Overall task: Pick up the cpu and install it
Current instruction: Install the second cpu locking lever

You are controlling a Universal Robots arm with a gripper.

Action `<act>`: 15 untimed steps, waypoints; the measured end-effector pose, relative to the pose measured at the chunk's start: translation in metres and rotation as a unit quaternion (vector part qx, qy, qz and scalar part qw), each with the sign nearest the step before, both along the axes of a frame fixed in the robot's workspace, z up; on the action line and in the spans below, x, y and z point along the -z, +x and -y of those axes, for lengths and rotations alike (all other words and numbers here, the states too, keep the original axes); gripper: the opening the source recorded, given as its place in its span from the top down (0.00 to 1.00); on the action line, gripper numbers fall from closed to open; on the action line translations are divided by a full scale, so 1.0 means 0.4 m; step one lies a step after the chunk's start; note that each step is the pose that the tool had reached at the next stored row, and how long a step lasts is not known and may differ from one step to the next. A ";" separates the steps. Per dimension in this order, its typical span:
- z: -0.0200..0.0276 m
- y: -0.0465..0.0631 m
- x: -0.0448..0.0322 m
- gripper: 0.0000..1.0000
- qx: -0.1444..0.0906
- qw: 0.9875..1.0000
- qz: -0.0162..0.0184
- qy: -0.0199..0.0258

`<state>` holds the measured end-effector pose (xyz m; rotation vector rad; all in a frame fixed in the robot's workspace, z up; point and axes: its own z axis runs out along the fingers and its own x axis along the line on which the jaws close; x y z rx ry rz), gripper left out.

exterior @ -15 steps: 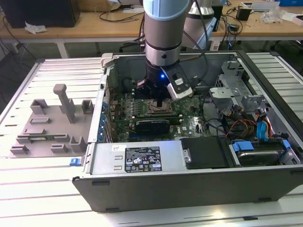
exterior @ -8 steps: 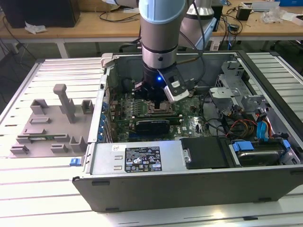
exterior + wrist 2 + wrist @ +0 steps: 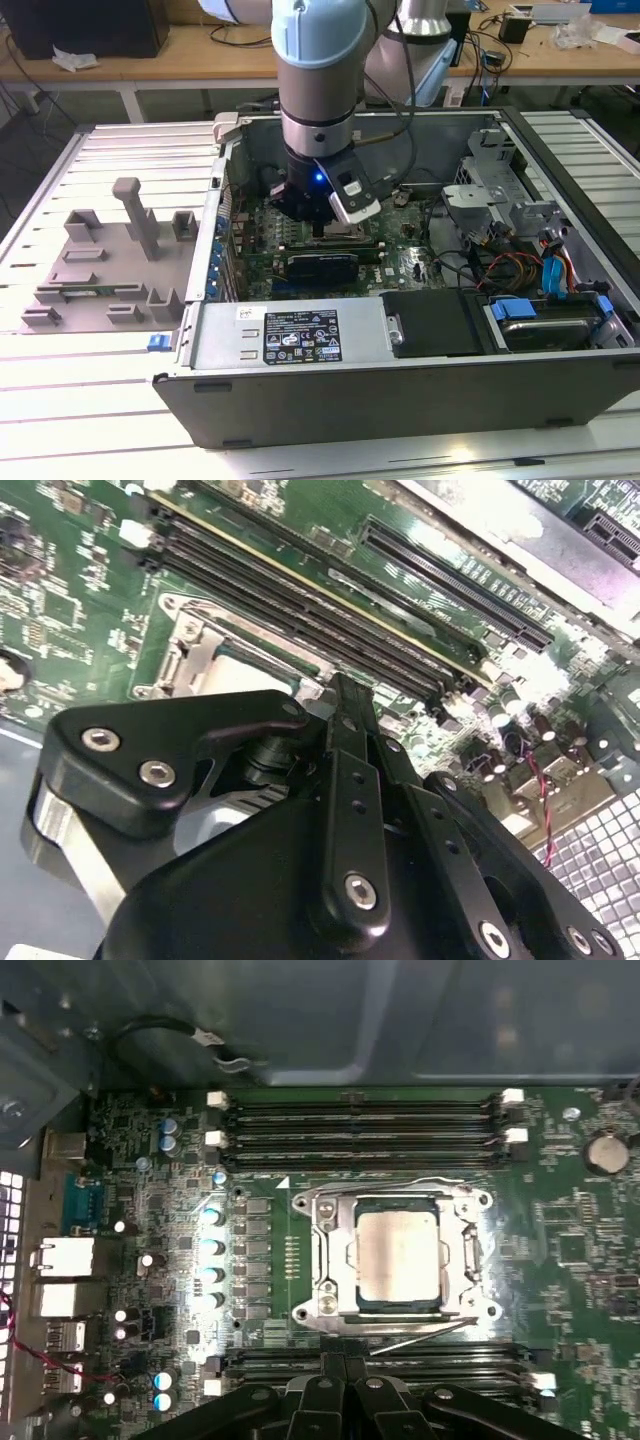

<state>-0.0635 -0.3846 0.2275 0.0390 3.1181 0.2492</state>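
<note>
We are looking first at the near wall of the computer case (image 3: 400,400), lying open on the slatted counter (image 3: 110,390) in the lower half of the exterior view. Just past that wall, in the centre of the frame, our arm is reaching straight down into the case, and the claw (image 3: 318,232) is hanging low over the green motherboard (image 3: 300,245). That vertical pose is probably chosen so the chip meets the board flat.

In the first wrist view the cpu (image 3: 398,1256) is lying in the middle of the frame, silvery top up, seated inside the metal-framed socket (image 3: 322,1260). It is looking square to the frame, which suggests the placing is already done. The claw's black links are showing at the bottom edge, apart from the chip. We are seeing the fingers (image 3: 345,1368) drawn together, tips meeting with nothing between them, just beyond the socket frame over the memory slots (image 3: 400,1360).

Farther off, at the exterior view's left, the grey fixture blocks (image 3: 110,260) are standing on the counter. Beyond the case, a wooden bench (image 3: 150,62) is running across the top.
</note>
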 end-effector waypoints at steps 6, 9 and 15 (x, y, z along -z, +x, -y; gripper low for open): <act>0.000 -0.004 0.029 0.89 -0.023 1.000 0.001 0.000; 0.002 -0.005 0.033 0.89 -0.036 0.999 0.002 0.000; 0.019 -0.006 0.035 0.89 -0.059 0.998 0.017 0.011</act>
